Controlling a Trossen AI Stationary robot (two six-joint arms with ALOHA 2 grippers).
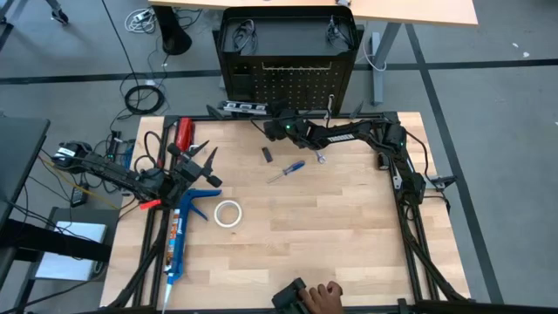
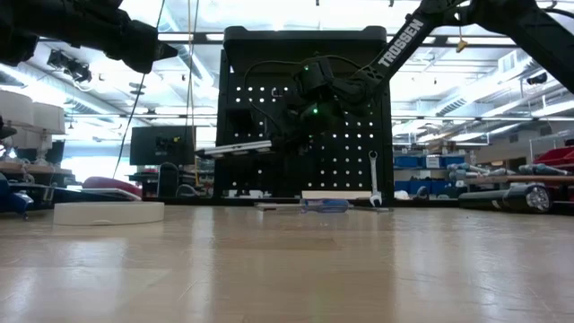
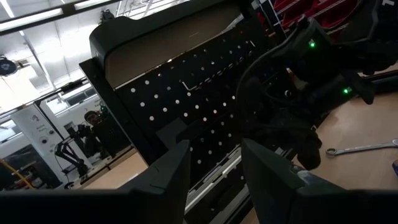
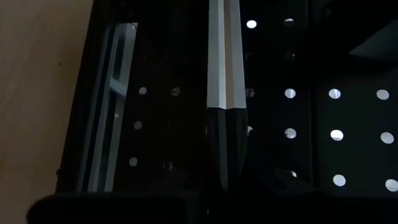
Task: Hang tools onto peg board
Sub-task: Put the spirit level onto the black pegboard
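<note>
One wrench (image 2: pixel 374 178) is hanging on the peg board (image 1: pixel 288 83), low on its right side. That's the only tool I can confirm as hung.

Right gripper (image 1: pixel 272 119) is at the far edge of the table (image 1: pixel 349 244), raised in front of the board's middle, clenched on a long silver and black bar (image 2: pixel 235 147) held level. Looks like the placement in progress.

Still loose on the table:
- second wrench (image 1: pixel 320 157), near the far edge
- blue-handled screwdriver (image 1: pixel 286 170), middle
- small black pen-like tool (image 1: pixel 268 154), just beside it
- white tape roll (image 1: pixel 228 213), towards the left edge

Left gripper (image 1: pixel 199 166) hovers over the left edge, jaws apart, nothing between them. Most of the job left, I'd say.
</note>
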